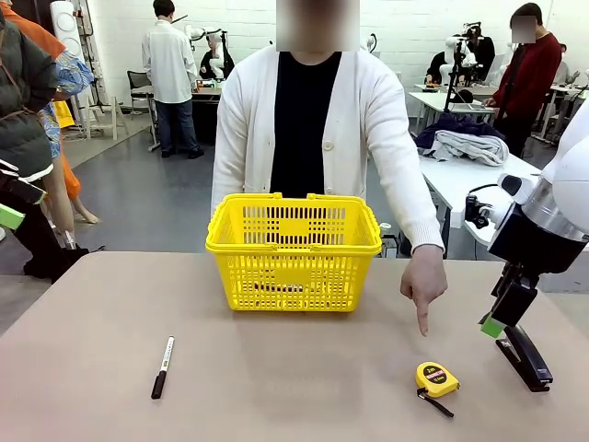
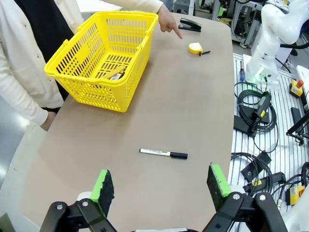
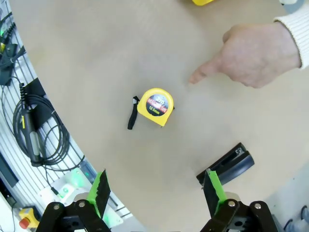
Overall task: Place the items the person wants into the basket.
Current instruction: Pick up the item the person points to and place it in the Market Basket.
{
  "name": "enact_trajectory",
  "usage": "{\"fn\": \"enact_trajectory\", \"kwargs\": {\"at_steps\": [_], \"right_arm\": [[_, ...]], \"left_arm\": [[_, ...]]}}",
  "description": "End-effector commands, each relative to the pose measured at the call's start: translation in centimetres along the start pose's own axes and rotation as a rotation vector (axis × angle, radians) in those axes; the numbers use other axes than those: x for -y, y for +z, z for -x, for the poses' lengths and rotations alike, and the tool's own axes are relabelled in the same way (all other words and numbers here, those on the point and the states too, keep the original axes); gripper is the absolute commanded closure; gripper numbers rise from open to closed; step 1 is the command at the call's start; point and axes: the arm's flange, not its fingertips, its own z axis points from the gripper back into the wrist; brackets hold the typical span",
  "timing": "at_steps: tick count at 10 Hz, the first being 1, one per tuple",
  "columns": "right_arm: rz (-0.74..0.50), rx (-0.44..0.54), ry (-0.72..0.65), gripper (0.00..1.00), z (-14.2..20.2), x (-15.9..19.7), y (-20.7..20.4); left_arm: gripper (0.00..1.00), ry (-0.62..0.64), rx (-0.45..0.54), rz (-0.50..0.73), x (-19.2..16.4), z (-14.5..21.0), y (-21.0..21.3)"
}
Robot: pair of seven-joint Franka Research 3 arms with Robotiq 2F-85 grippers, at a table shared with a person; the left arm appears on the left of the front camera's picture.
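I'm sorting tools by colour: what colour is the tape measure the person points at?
Yellow tape measure with a black strap; clearest in the right wrist view.

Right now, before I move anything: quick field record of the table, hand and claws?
basket: yellow, far side of the table; a yellow-and-black item lies inside
tape measure: on the table, robot's right, strap out
hand: index finger points down at the tape measure, not touching it
marker: on the table, robot's left
stapler: near the right edge, beside the tape measure
left claw: open, empty
right claw: open, empty, facing the tape measure
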Motion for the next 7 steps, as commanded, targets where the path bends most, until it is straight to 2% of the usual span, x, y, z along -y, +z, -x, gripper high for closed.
{"fn": "enact_trajectory", "kwargs": {"at_steps": [1,3,4,7], "right_arm": [[0.000,0.000,0.000,0.00,0.0,0.0,0.0],[0.061,-0.043,-0.265,0.00,-2.3,0.2,-4.8],[0.072,-0.053,-0.334,0.00,-2.9,0.0,-6.8],[0.108,-0.103,-0.370,0.00,-3.5,-0.2,-10.9]], "left_arm": [[0.00,-0.013,0.021,0.004,0.0,0.1,0.1],[0.00,-0.013,0.021,0.004,0.0,0.1,0.1],[0.00,-0.013,0.021,0.004,0.0,0.1,0.1],[0.00,-0.013,0.021,0.004,0.0,0.1,0.1]]}}
